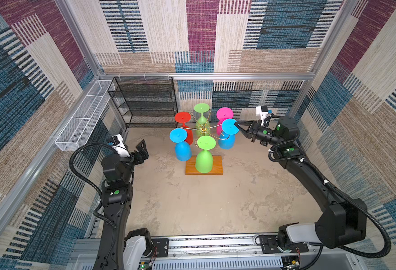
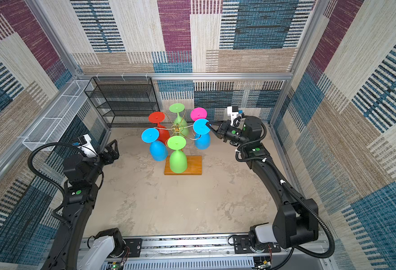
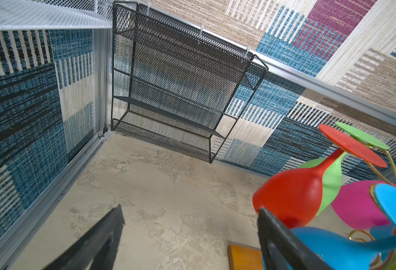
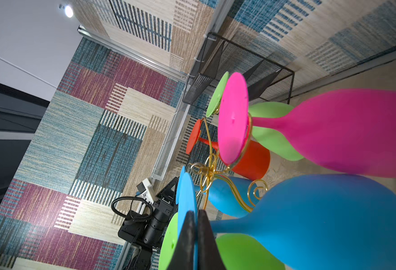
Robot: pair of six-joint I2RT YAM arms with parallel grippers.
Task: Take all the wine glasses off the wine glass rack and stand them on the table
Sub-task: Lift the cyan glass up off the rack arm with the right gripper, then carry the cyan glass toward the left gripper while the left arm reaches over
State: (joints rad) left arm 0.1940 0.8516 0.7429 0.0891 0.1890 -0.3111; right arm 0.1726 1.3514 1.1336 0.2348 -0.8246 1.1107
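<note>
Blue, the wine glass hung bowl-down, stem upright, from the wine glass rack near the tabletop's far edge. Our right pincer pinched its foot edge-on from the rack's outer side. Our left pincer stood spread, well apart.

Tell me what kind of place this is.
Probably a robot test cell: carpet-patterned walls on an aluminium frame, a left arm and right arm on a rail, facing a glass rack.
</note>
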